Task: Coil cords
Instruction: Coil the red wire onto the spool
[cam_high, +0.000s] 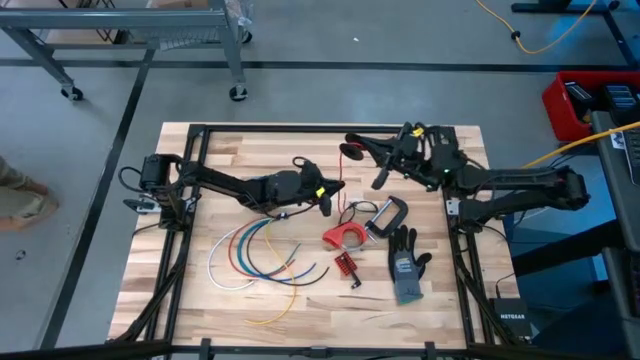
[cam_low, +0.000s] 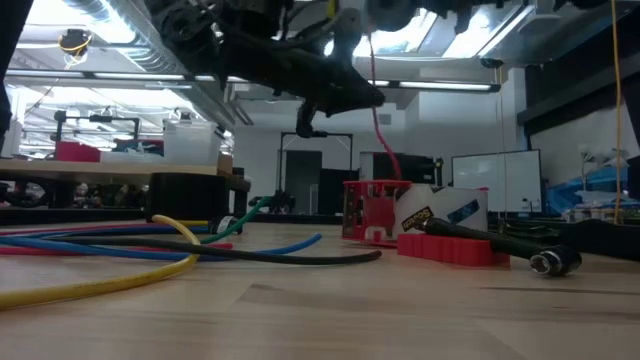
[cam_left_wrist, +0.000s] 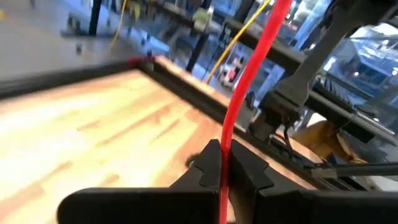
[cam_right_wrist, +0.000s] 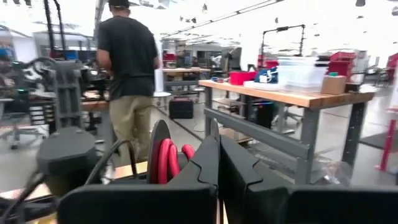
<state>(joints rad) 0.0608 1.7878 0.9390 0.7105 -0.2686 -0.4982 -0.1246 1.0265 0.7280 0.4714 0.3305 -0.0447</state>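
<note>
A thin red cord (cam_high: 341, 178) runs between my two grippers above the table's middle. It also shows in the low view (cam_low: 378, 110), going down behind a red tape dispenser (cam_low: 375, 215). My left gripper (cam_high: 326, 206) is shut on the cord (cam_left_wrist: 239, 93). My right gripper (cam_high: 356, 143) is near the far edge, its fingers (cam_right_wrist: 205, 165) together, with red loops (cam_right_wrist: 166, 158) beside them. White, blue, red, green and yellow cords (cam_high: 250, 255) lie in arcs on the table's left half. My left gripper pinches a straight stretch of the red cord (cam_left_wrist: 224, 158) between its two fingertips. The cord lies along the fingers and runs on, taut and clear of the table, toward the right arm. My right gripper has several loops of the red cord (cam_right_wrist: 166, 158) against the outer side of one finger. The fingers hide where it is pinched. The loops are lifted clear of the table.
A red tape dispenser (cam_high: 345, 237), a metal clamp (cam_high: 386, 214), a small red part (cam_high: 347, 265) and a grey-black glove (cam_high: 405, 265) lie right of the middle. A black frame (cam_high: 300, 130) edges the table. A person (cam_right_wrist: 127, 74) stands beyond the table.
</note>
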